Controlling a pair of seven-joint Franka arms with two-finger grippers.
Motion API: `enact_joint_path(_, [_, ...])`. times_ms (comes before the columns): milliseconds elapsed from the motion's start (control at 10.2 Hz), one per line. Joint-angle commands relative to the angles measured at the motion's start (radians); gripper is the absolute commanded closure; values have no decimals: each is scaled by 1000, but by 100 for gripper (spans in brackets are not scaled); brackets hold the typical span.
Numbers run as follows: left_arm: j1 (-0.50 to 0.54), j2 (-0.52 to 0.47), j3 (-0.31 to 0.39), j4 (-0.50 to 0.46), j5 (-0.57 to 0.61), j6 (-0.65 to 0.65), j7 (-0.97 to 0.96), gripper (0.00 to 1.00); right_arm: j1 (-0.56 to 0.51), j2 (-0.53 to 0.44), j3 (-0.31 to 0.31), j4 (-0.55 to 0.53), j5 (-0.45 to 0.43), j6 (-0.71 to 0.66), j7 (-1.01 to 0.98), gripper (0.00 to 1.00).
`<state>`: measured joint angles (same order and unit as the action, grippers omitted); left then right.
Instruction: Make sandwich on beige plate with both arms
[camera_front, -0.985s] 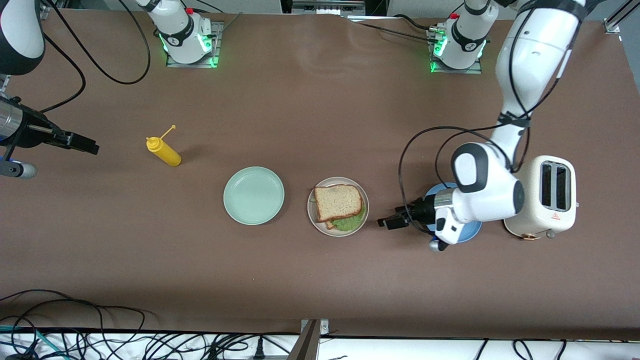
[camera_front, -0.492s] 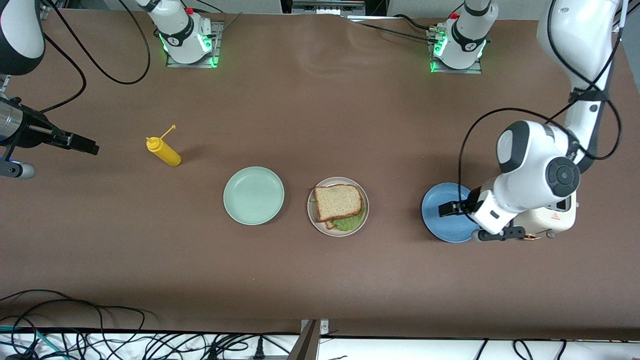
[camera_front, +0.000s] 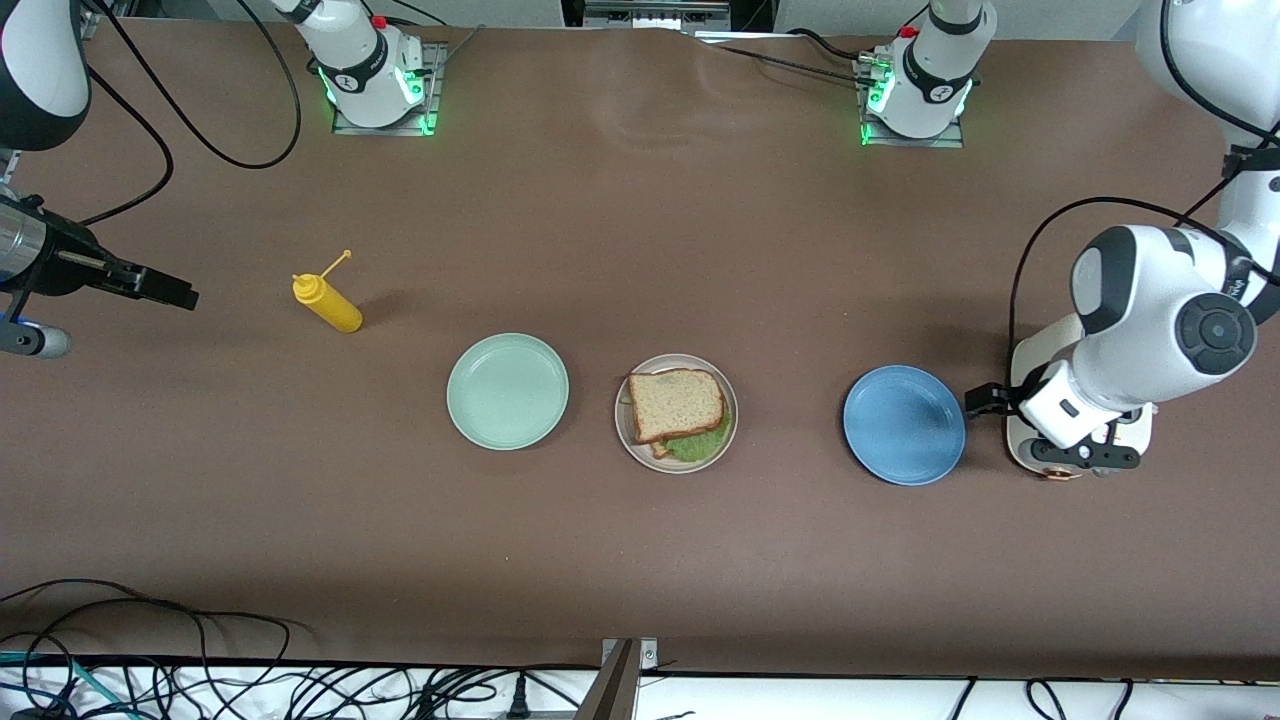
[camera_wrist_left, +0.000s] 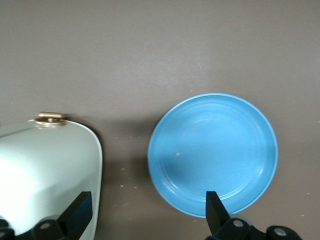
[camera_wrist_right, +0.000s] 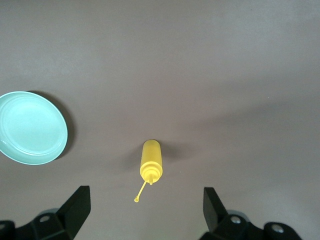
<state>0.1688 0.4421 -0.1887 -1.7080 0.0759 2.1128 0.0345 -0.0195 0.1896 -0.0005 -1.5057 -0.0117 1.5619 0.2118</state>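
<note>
While the sandwich (camera_front: 678, 408) lay assembled on the beige plate (camera_front: 627, 432), the left hand (camera_front: 982, 400) hung wide and empty between the blue plate (camera_front: 904, 425) and the toaster (camera_wrist_left: 47, 170). The right hand (camera_front: 160, 287) waited, wide, near the mustard bottle (camera_front: 328, 303), well apart from the sandwich.

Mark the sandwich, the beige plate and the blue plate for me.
sandwich (camera_front: 676, 403): front view, middle of the top bread slice.
beige plate (camera_front: 627, 438): front view, bare rim beside the bread.
blue plate (camera_front: 904, 425): front view, middle of its bare inside.
</note>
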Motion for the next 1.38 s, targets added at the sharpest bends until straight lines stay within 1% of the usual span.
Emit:
enact_joint_path(0, [-5,-69,-6,-32,33,-5,19,0,4,4,2,16,10,-19,17,0])
enact_joint_path(197, [-15,-185,-6,-42,32,-139,16,0,4,4,0,16,9,-13,15,0])
enact_joint_path(492, [-32,-435,-6,-113,27,-351,16,0,4,4,0,16,9,-6,15,0])
enact_joint_path(689, [-44,-561,1,-114,13,-488,15,0,4,4,0,16,10,-5,17,0])
enact_joint_path(788, [-73,-604,38,-107,-10,-540,12,0,3,4,-1,16,10,-6,17,0])
enact_joint_path(886, [-93,-629,90,-95,-71,-575,13,0,3,4,-1,16,10,-6,17,0])
enact_joint_path(985, [-106,-637,116,-72,-85,-605,13,0,3,4,-1,16,10,-6,17,0])
enact_joint_path(1182, [-107,-635,118,-29,-85,-642,11,0,3,4,-1,16,10,-6,17,0])
enact_joint_path(1280, [-107,-634,107,-21,-84,-652,10,0,3,4,-1,16,10,-6,18,0])
